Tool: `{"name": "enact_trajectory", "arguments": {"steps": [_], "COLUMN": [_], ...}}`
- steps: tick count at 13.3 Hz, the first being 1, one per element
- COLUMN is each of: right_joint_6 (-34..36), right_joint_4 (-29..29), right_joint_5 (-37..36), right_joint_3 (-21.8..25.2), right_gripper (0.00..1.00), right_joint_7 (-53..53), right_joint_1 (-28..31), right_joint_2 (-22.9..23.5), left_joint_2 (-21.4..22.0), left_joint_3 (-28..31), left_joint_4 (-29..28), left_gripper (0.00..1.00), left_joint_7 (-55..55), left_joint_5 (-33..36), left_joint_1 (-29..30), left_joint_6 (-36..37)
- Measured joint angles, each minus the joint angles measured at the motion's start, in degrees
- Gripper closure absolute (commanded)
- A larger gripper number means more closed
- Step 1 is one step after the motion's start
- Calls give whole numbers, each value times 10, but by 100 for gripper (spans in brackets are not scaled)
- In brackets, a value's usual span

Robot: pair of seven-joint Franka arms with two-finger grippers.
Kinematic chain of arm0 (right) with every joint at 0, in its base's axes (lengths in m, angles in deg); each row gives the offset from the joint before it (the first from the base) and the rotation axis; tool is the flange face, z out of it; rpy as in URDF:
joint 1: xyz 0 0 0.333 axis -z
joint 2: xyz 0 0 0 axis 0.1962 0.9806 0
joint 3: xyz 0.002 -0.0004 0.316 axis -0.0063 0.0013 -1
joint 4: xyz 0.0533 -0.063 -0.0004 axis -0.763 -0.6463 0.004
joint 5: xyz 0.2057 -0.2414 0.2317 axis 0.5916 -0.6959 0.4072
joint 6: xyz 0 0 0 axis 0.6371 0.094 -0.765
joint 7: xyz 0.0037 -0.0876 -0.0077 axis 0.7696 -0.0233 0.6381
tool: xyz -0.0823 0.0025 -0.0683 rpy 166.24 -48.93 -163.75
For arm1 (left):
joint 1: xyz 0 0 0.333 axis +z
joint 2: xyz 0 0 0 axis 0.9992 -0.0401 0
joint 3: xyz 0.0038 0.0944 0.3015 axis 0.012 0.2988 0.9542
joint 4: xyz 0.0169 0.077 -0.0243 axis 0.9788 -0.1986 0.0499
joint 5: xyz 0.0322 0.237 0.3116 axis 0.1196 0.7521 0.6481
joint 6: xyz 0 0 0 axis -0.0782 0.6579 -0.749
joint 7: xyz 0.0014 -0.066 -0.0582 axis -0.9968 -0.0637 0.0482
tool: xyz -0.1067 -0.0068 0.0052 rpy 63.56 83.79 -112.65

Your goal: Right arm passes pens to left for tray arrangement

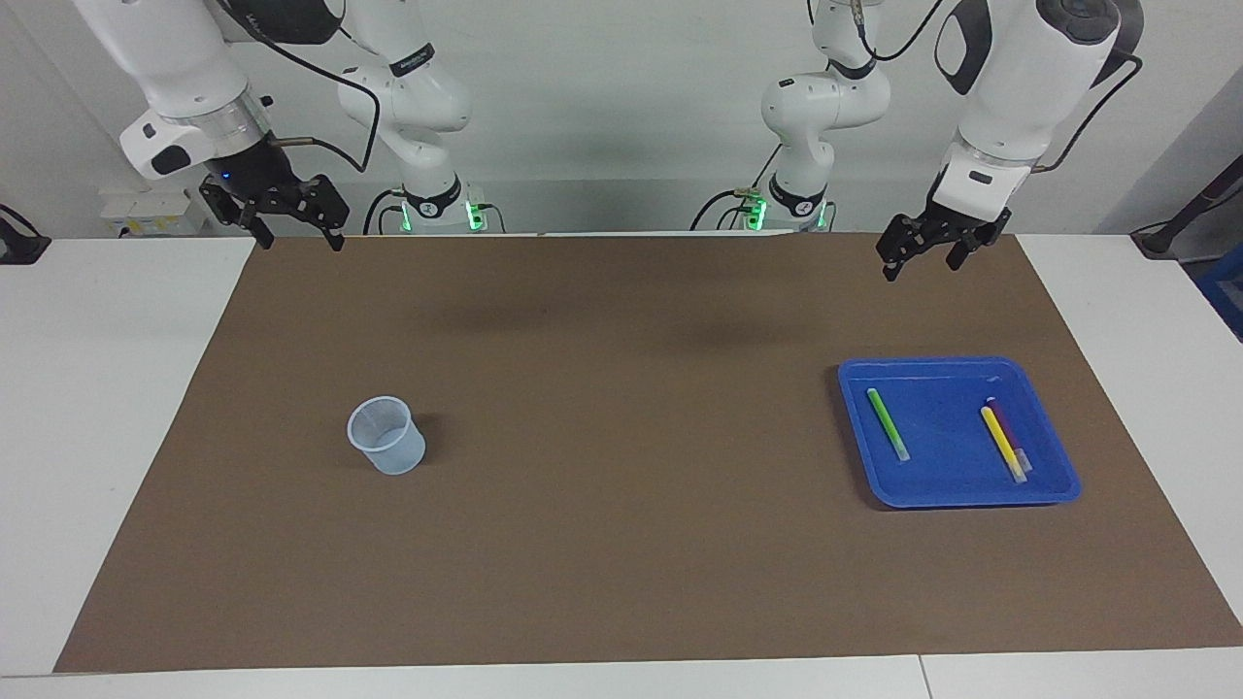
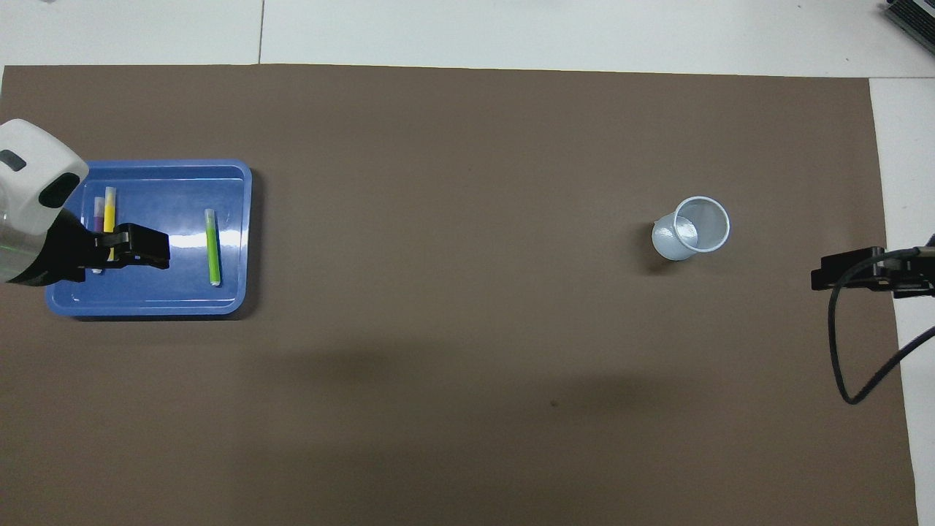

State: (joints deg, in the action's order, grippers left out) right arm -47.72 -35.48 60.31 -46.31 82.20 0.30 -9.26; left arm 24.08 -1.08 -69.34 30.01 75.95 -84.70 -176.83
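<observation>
- Facing view: green pen (image 1: 888,424), yellow pen (image 1: 1001,443) and purple pen (image 1: 1010,437) lie in the blue tray (image 1: 957,495).
- Left gripper (image 1: 921,254) hangs empty, fingers apart, well above the tabletop (image 1: 602,544), clear of the tray.
- Right gripper (image 1: 298,236) hangs empty, fingers spread, at the right arm's end.

The blue tray (image 1: 957,485) lies flat on the bench at the left arm's end, below the left arm's empty, parted jaws. The green pen (image 1: 888,423) lies alone in it toward the bench's middle. The yellow pen (image 1: 1001,443) and purple pen (image 1: 1010,437) lie side by side, touching, all three roughly parallel.
</observation>
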Motion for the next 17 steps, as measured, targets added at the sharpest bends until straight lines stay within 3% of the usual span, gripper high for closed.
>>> {"name": "enact_trajectory", "arguments": {"steps": [3,17], "right_joint_6": [22,17], "right_joint_4": [0,-15], "right_joint_5": [0,-13], "right_joint_3": [-1,-3], "right_gripper": [0,0], "right_joint_7": [0,19], "right_joint_1": [0,0], "right_joint_2": [-5,-18], "left_joint_2": [1,-23], "left_joint_3": [12,19], "left_joint_4": [44,33], "left_gripper": [0,0], "left_joint_7": [-8,42], "left_joint_5": [-4,-9], "left_joint_1": [-20,-21], "left_joint_6": [55,11]}}
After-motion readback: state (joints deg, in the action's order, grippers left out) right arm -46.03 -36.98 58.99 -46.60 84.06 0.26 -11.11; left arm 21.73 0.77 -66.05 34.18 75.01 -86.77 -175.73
